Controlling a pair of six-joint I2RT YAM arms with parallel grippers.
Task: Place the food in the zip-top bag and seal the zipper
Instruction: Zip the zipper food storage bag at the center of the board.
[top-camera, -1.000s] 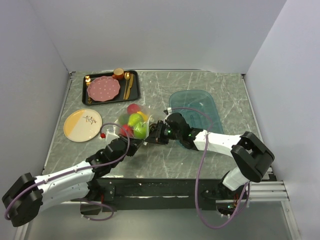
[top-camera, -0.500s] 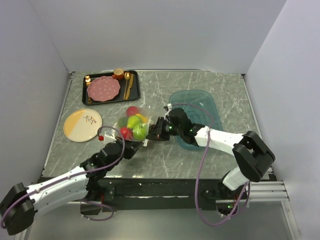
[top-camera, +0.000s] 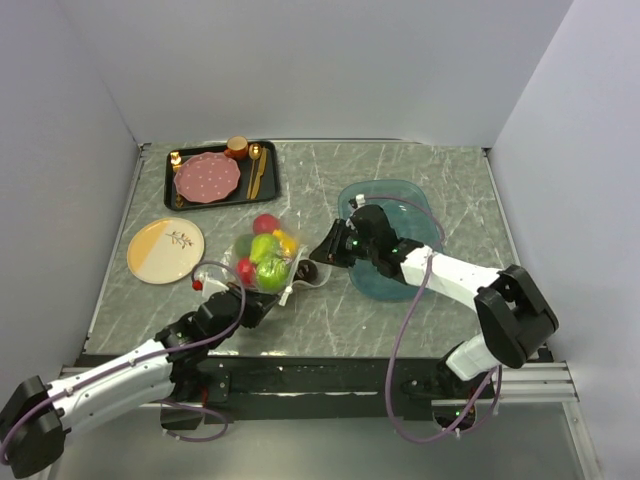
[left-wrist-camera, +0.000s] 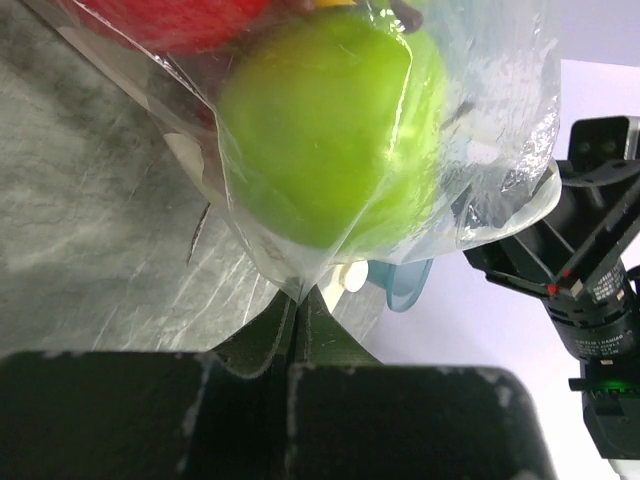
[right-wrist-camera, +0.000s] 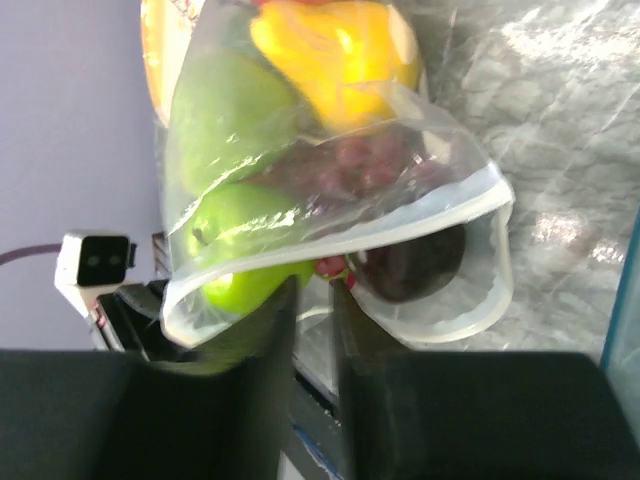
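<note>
The zip-top bag (top-camera: 265, 255) lies at mid-table with its mouth facing right. It holds red, green (top-camera: 272, 274) and yellow balls; the right wrist view also shows the dark red bunch (right-wrist-camera: 370, 165). The dark brown ball (top-camera: 307, 270) sits in the open mouth, under the white zipper (right-wrist-camera: 400, 232). My left gripper (top-camera: 268, 300) is shut on the bag's near edge, pinching clear plastic (left-wrist-camera: 298, 298) below a green ball (left-wrist-camera: 320, 130). My right gripper (top-camera: 328, 250) is at the mouth, its jaws slightly open, clear of the bag's rim (right-wrist-camera: 312, 290).
A translucent teal tray (top-camera: 420, 225) lies under my right arm. A black tray (top-camera: 272, 170) at the back left carries a pink dotted plate (top-camera: 207, 177), an orange cup (top-camera: 237, 147) and gold cutlery. A yellow-and-white plate (top-camera: 165, 250) lies at the left.
My right gripper has drawn back to the right, and the bag's mouth now gapes open with the dark brown ball showing in it. My left arm has pulled back toward the near edge.
</note>
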